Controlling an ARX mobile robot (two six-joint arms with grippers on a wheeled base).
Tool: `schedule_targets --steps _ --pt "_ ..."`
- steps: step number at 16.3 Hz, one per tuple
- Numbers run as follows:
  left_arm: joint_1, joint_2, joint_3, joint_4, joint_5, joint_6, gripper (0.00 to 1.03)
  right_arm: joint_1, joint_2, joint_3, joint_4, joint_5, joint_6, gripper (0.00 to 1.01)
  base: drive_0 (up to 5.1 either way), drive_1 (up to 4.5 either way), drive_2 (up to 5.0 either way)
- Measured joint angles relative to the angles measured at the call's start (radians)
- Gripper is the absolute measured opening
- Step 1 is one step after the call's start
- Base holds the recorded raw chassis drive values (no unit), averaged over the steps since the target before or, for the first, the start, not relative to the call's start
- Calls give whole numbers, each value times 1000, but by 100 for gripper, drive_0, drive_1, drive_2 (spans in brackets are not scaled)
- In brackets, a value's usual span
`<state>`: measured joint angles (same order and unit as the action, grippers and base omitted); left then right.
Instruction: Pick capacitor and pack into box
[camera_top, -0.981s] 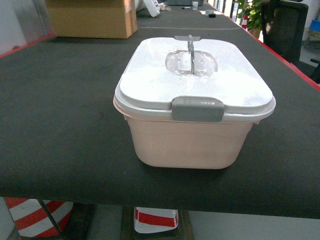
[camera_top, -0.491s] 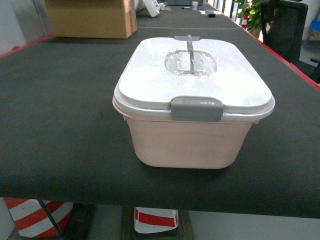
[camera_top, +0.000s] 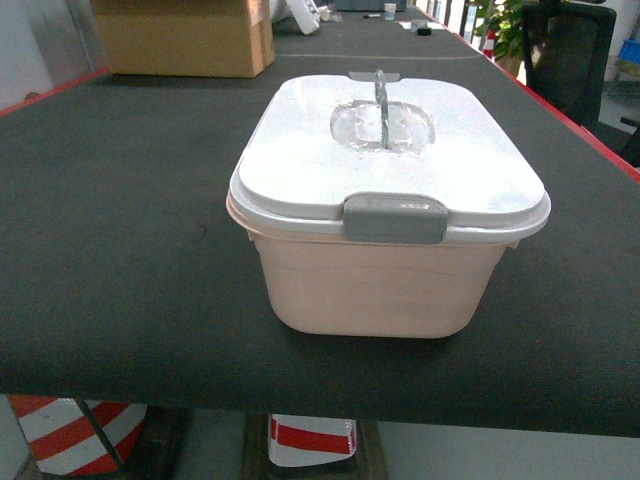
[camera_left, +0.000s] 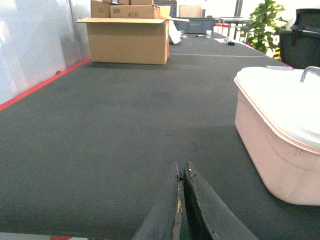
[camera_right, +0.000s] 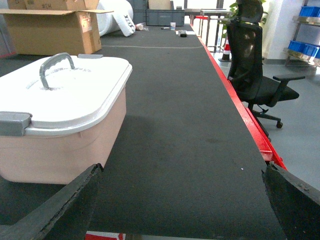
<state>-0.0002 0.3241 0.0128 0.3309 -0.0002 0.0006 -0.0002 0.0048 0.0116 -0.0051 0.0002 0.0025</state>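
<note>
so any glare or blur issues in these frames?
Head view: the white lid is blown out, surface detail lost around the handle. Left wrist: lid overexposed, shut left pincer soft up close. Right wrist: open right pincer fingers blurred at the corners.

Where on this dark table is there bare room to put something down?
Bare mat lies left of the pale pink plastic tub, up to the brown cardboard carton, and right of it, up to the red table edge. Nowhere looks crowded.

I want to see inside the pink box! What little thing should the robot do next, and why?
Probably bring the open right gripper toward the grey front latch, because the white lid sits closed on the box, so nothing can go in. No capacitor shows in any view.
</note>
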Motion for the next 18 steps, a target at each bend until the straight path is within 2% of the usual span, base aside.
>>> schedule_targets --steps 18 --pt "0 -145 0 -151 0 0 2 0 0 0 0 0 0 98 0 0 0"
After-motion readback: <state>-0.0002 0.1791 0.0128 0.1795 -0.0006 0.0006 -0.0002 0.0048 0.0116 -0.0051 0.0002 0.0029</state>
